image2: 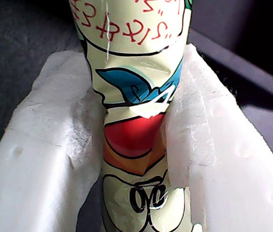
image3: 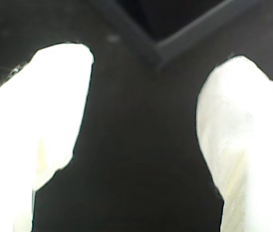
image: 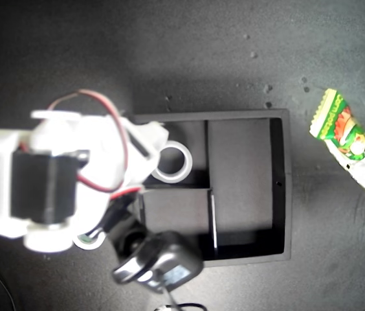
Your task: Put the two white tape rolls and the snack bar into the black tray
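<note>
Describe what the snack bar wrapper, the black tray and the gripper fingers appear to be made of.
Snack bar: glossy printed plastic film, judging by bright glints and creases where my first gripper pinches it.
Black tray: matte, rigid, probably moulded plastic; thin straight walls, no shine.
Fingers: white, slightly grainy, dimpled surface, likely 3D-printed plastic, though that is uncertain.

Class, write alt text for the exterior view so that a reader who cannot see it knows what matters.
A black tray on a dark surface holds one white tape roll in a small compartment. A white robot arm covers the view's left and the tray's corner. At the view's right edge, outside the tray, is a green-and-white snack bar.
</note>
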### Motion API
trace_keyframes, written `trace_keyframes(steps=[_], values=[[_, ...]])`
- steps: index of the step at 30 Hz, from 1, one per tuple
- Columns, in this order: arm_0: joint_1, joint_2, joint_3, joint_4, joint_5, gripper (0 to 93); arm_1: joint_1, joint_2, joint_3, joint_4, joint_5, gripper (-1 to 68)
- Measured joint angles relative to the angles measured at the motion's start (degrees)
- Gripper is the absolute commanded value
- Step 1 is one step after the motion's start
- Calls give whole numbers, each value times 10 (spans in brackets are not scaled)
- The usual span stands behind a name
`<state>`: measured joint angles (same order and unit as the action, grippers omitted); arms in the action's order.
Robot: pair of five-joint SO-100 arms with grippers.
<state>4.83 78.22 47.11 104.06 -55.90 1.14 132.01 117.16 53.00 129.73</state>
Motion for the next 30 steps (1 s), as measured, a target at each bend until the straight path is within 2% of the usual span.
trace_keyframes(steps=[3, 7, 13, 19, 25, 28, 30], values=[[39, 98, 77, 0, -47, 161, 48, 0, 11, -25, 0, -7], [122, 178, 130, 1, -121, 156, 75, -1, 12, -84, 0, -7], [246, 161, 142, 1, -227, 146, 112, 10, 15, -58, 0, -7], [284, 120, 177, 1, -275, 149, 83, 102, 166, -122, 0, -7], [299, 75, 189, -1, -281, 145, 154, 109, 224, -123, 72, -7], [306, 68, 188, -2, -285, 145, 169, 111, 223, -124, 68, -7], [320, 68, 191, -4, -295, 145, 189, 111, 235, -174, 69, -7]])
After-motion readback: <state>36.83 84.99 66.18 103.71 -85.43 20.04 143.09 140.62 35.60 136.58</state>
